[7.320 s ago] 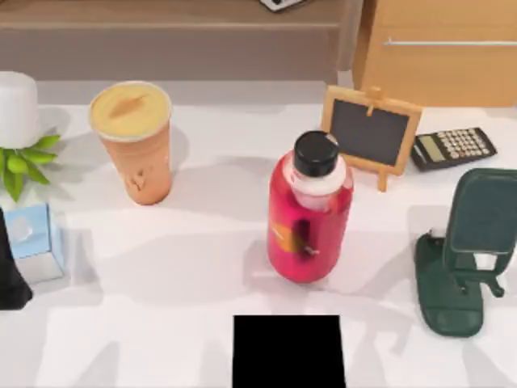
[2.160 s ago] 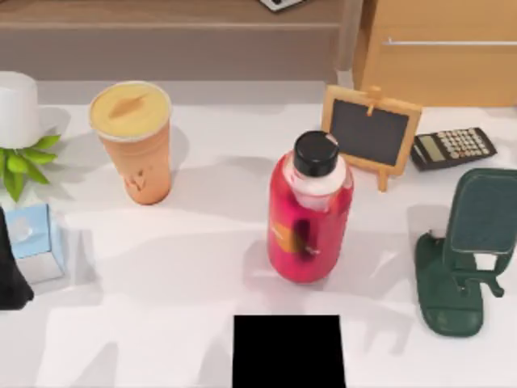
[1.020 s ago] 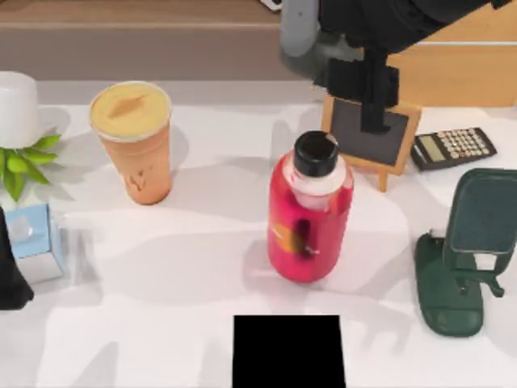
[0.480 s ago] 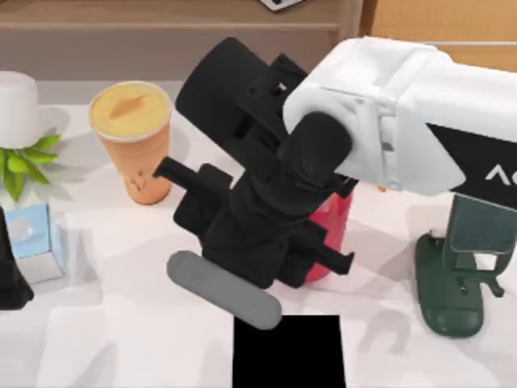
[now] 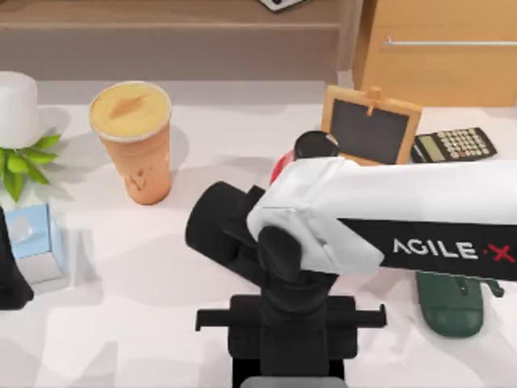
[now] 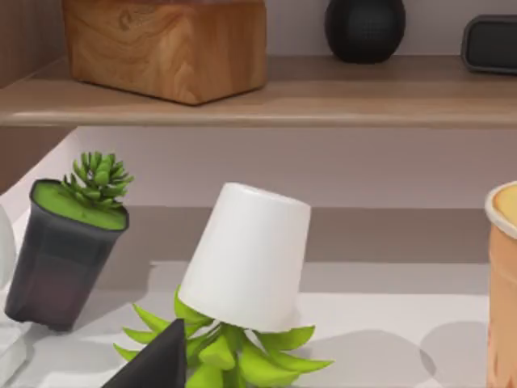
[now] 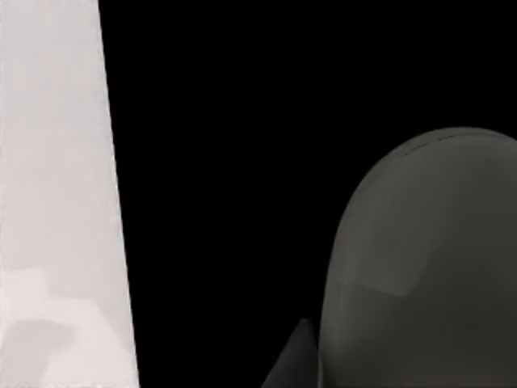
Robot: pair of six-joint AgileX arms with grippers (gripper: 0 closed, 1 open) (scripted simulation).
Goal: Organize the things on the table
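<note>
Right gripper [image 5: 287, 356] low at the near middle of the table [image 5: 121, 323], right over the black object [image 7: 226, 162]. A half second ago was higher and more to the left, turned slantwise with the grey mouse [image 7: 420, 259] out at its end; two seconds ago no arm over the table at all. Now points straight toward the near edge, the white forearm lying across from the right side and covering most of the red bottle [image 5: 315, 145] — just the black cap and a bit of red left to see. In the right wrist view the mouse close and rounded against the black object, a strip of white table beside. Whether the claw is spread or pinching the mouse — cannot tell.

Orange cup [image 5: 133, 141] upright at the far left, same place as before. Chalkboard [image 5: 370, 129], calculator [image 5: 452, 147] and green phone stand [image 5: 448, 303] unmoved too. Left gripper [image 5: 10, 279] parked at the left edge, state not readable.
</note>
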